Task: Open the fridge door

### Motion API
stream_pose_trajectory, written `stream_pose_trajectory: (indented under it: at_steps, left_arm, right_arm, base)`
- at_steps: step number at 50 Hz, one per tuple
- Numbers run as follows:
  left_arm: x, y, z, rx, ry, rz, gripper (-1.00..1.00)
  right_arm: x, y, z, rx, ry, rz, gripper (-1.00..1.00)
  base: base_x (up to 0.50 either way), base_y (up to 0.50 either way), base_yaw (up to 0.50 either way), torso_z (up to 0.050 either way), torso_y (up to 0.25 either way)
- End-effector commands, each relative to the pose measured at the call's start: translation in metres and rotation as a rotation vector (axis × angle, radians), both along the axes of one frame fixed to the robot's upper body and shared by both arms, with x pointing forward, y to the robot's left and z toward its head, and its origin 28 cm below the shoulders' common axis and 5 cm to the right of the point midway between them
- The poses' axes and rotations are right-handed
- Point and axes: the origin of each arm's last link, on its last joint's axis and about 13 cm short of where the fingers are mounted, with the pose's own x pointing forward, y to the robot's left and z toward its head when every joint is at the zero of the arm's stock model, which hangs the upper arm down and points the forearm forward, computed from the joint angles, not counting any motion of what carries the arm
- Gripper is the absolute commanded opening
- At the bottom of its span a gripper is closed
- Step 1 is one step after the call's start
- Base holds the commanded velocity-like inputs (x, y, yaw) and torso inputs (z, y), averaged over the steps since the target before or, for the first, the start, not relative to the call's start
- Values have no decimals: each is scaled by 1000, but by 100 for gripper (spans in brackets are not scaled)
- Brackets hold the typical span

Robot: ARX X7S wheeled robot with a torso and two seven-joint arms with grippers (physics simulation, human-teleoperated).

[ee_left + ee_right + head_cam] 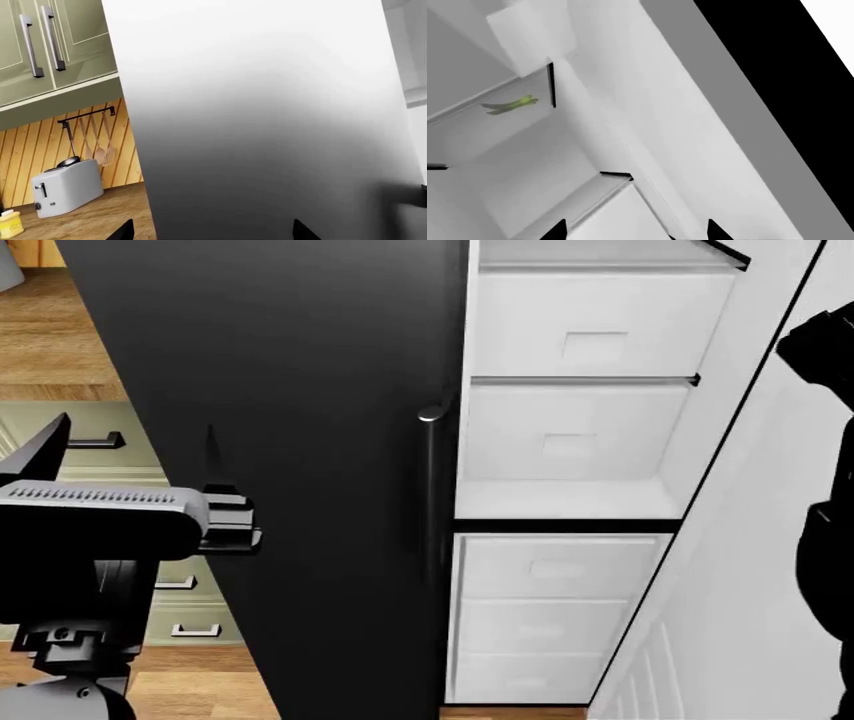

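The fridge door (747, 580) stands swung wide open at the right of the head view, showing its white inner face; its handle is out of view. The white fridge interior (574, 440), with shelves and drawers, lies exposed. My right gripper (635, 232) is open and empty, its dark fingertips (557, 231) pointing into the white interior. Both my arms show in the head view, the right one beside the door. My left gripper (213, 235) is open and empty, close in front of the glossy black left leaf (267, 125).
The closed left leaf (294, 390) has a slim vertical handle (430, 490). A green vegetable (510, 105) lies on a fridge shelf. A toaster (65, 187) and a yellow bottle (10, 224) stand on the wooden counter. Pale green drawers (180, 610) sit left of the fridge.
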Motion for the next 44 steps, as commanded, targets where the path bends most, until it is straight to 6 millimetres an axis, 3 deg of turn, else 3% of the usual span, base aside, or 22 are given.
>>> stream_pose_trajectory:
  at_steps: [1, 18, 44]
  left_arm:
    - [-1, 1, -1, -2, 0, 3, 100]
    - [-2, 1, 0, -1, -1, 5, 100]
    - [-1, 0, -1, -2, 1, 4, 100]
  right_arm:
    - [-1, -6, -1, 32, 16, -39, 100]
    - [-10, -29, -9, 215, 19, -190, 100]
    - [-13, -41, -3, 219, 9, -231, 100]
  base:
    - [0, 0, 0, 0, 0]
    - [0, 0, 0, 0, 0]
    - [0, 0, 0, 0, 0]
